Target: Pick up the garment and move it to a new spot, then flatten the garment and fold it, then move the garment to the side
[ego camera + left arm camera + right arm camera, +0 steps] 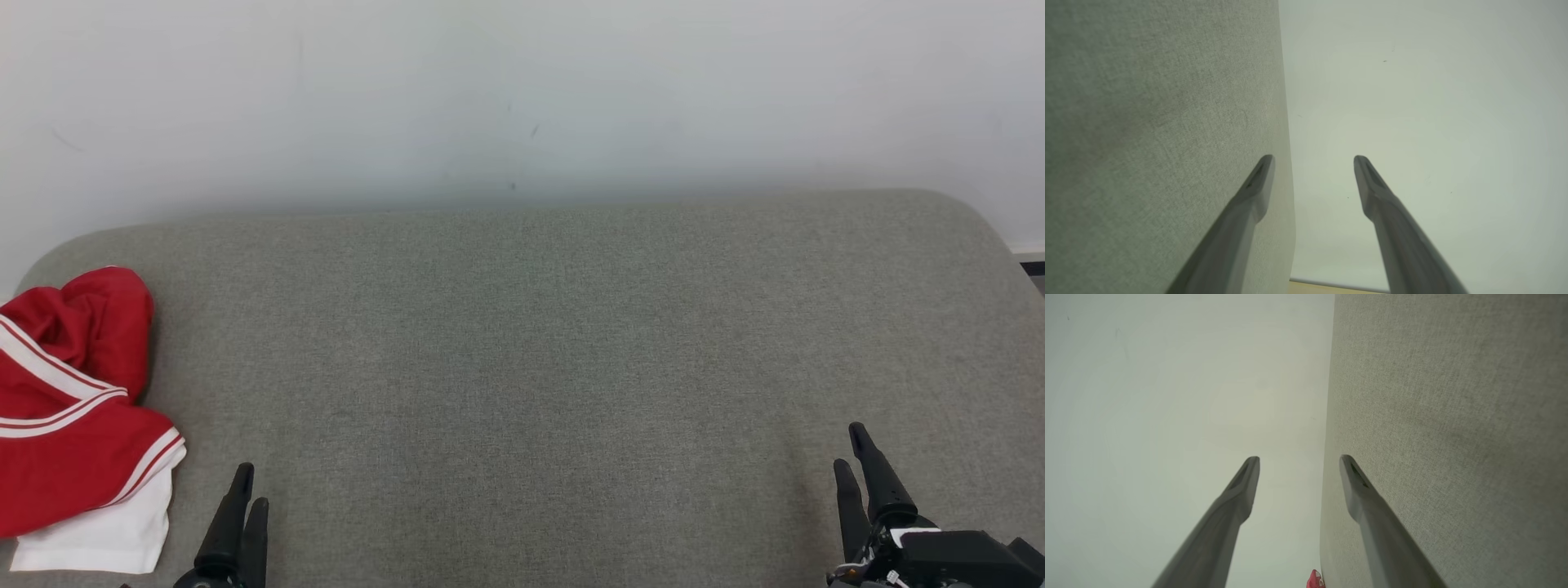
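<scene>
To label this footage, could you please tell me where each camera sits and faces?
Head view: on the head, looking forward and down at the grey cushion, red garment at its left; left end effector and right end effector low down.
Left wrist view: on that wrist, looking along its open fingers past the cushion to the wall.
Right wrist view: likewise, along its own open fingers.
Shared: head and right wrist views both show the garment.

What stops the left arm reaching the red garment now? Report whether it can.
Probably yes: the red garment lies bunched on the grey cushion just beside the open left fingers, with nothing between them.
</scene>
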Motion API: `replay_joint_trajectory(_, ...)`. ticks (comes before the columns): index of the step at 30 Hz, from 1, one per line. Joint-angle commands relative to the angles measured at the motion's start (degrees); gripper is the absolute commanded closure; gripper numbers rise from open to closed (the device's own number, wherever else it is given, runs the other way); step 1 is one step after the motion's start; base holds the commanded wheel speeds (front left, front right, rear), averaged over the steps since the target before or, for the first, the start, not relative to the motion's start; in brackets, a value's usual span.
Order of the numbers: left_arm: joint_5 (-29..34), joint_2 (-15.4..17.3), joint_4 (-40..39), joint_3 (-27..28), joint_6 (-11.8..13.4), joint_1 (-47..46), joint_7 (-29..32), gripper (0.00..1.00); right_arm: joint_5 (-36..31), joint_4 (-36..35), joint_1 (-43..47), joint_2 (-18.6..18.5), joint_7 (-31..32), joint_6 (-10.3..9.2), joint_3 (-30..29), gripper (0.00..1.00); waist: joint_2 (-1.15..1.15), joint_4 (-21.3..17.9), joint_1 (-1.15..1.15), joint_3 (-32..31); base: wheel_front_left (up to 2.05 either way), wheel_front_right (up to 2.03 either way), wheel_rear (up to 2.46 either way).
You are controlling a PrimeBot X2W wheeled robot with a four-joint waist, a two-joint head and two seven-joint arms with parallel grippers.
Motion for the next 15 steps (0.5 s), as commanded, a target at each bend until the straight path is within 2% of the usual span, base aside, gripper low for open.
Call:
replay_joint_trajectory(1, 0.9, 0.3, -1.2, -0.3, 0.0, -0.3, -0.9, 0.00, -1.7, -1.0, -0.8, -0.2, -0.9, -0.01, 0.7, 0.00, 0.00, 0.0, 0.00, -0.1, 0.00, 0.00, 0.00)
replay_joint_trajectory(15, 9.0, 0.4, -2.3, -0.5, 0.4, 1.1, -4.6, 0.00, -13.9, -0.7, -0.5, -0.3, -4.6, -0.02, 3.5, 0.00, 0.00, -0.1, 0.00, -1.0, 0.00, 0.00, 0.00)
